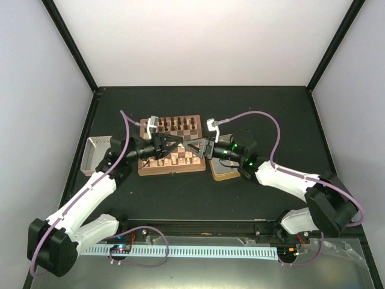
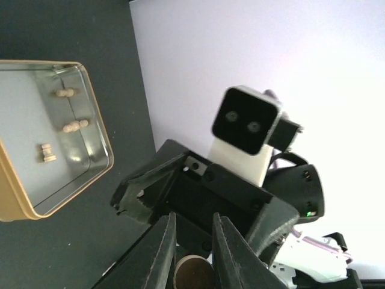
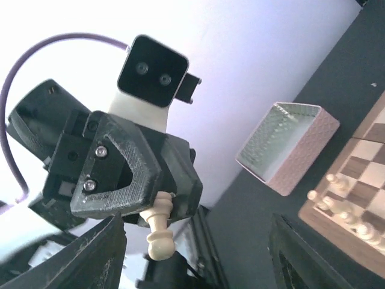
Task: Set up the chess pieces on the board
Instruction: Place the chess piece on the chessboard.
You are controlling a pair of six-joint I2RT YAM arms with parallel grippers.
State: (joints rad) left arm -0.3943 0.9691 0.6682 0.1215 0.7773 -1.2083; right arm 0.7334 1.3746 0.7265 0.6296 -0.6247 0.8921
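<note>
The board [image 1: 194, 123] lies in the middle of the table, with dark chessmen on its far rows and pale chess pieces [image 1: 172, 161] on its near rows. Both grippers hover above it, tip to tip. My left gripper [image 1: 178, 143] is shut on a pale tan chess piece [image 3: 159, 231], which hangs head-down from its fingers in the right wrist view. The piece's round base [image 2: 194, 271] shows between the left fingertips [image 2: 163, 250]. My right gripper [image 1: 192, 149] is open and empty, facing the held piece, its jaws wide apart [image 3: 195, 265]. The board's corner with pale pieces [image 3: 343, 208] shows at right.
A gold-rimmed metal tin [image 2: 90, 96] [image 1: 224, 173] with three loose pale pieces [image 2: 71, 126] lies right of the board, partly under my right arm. A pale pink empty box [image 1: 96, 153] stands left of the board, also seen in the right wrist view [image 3: 289, 147].
</note>
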